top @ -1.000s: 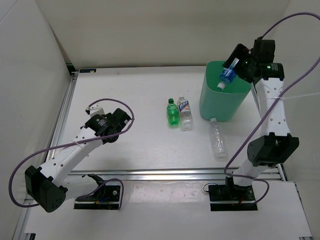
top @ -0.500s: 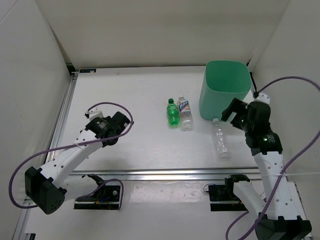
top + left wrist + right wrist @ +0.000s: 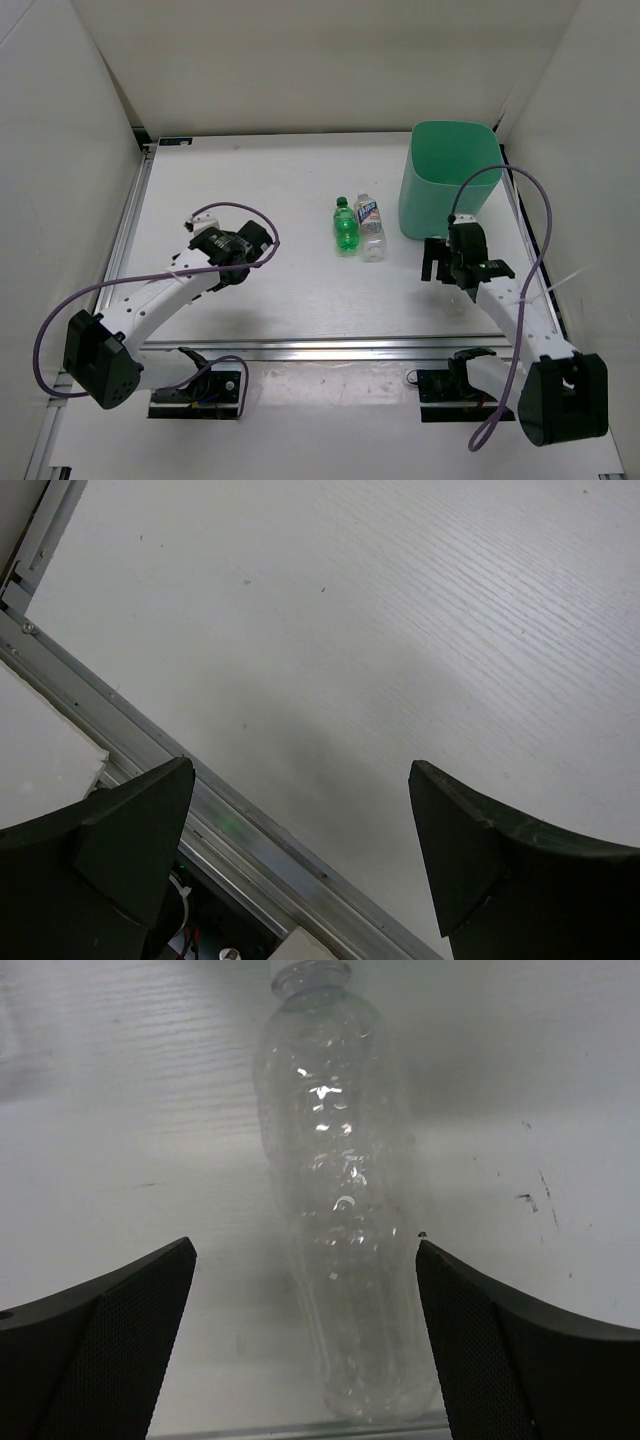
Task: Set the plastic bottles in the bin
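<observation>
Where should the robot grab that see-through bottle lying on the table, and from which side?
Grip the clear bottle around its wide middle, coming straight down from above. It lies flat on the table, long and round, so jaws closing across its sides should probably hold best. The right gripper hangs over it with jaws open, one on each side.

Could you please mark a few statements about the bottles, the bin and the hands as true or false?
1. The green bottle stands upright beside a labelled bottle. True.
2. The right hand is shut on a bottle. False: it is open, its fingers either side of a lying bottle.
3. The left hand holds a bottle. False: it is open, over bare table.
4. The bin stands upright, to the right of those two upright bottles. True.
</observation>
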You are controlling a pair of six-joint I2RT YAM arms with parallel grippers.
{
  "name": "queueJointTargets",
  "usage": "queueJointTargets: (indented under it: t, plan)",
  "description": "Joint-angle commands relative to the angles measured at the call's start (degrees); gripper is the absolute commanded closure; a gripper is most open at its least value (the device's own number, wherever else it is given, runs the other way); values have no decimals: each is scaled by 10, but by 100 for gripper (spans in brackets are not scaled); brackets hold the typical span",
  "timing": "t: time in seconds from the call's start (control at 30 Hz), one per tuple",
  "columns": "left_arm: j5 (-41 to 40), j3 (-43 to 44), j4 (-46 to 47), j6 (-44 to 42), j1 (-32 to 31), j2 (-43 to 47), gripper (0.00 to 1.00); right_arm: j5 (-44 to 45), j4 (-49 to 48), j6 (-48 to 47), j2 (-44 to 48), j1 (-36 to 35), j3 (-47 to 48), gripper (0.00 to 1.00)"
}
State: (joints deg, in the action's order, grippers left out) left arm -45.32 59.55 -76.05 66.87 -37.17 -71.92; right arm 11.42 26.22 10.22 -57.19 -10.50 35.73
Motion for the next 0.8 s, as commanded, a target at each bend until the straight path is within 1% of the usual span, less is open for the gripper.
queueJointTargets:
  t: [0.0, 0.07, 0.13, 0.17, 0.2, 0.27, 0.3, 0.33, 0.37, 0.43, 0.47, 0.5, 0.53, 0.57, 0.6, 0.63, 0.7, 0.77]
  plan:
    - [1, 22, -5, -3, -5, 6, 0, 57, -82, -38, -49, -8, -14, 6]
    - [1, 22, -11, -3, -11, 13, 0, 81, -87, -38, -80, -20, -14, 5]
    - [1, 22, -17, -3, -11, 20, 0, 113, -80, -19, -113, -20, -14, 5]
    - [1, 16, -23, 4, -11, 25, 0, 113, -75, -9, -122, -20, -9, 9]
    - [1, 16, -23, 4, -11, 25, 0, 113, -68, -2, -130, -20, -9, 17]
    - [1, 4, -23, 10, -11, 38, 0, 113, -44, 18, -151, -20, 5, 28]
    - [1, 4, -28, 10, -11, 38, 0, 122, -32, 25, -157, -26, 21, 42]
    - [1, -1, -28, 10, -11, 44, 0, 129, -18, 33, -163, -31, 33, 48]
    - [1, -7, -28, 16, -11, 44, 0, 135, 16, 41, -163, -36, 45, 53]
    - [1, -12, -28, 22, -11, 51, 0, 157, 55, 87, -151, -63, 79, 65]
    - [-6, -12, -28, 27, -11, 51, 0, 163, 89, 100, -139, -76, 89, 65]
    - [-6, -12, -33, 27, -11, 51, 0, 171, 106, 113, -127, -108, 96, 67]
    - [-6, -12, -33, 27, -11, 51, 0, 171, 123, 144, -99, -127, 105, 72]
    - [-6, -12, -33, 33, -11, 51, 0, 171, 138, 160, -85, -146, 126, 74]
    - [-6, -12, -33, 34, -11, 51, 0, 171, 171, 179, -71, -185, 142, 75]
    - [-6, -12, -33, 34, -11, 51, 0, 166, 182, 192, -46, -203, 158, 75]
    - [-6, -12, -33, 34, -11, 51, 0, 173, 206, 222, -28, -245, 217, 75]
    - [-6, -12, -33, 34, -11, 45, 0, 189, 206, 222, -13, -261, 270, 76]
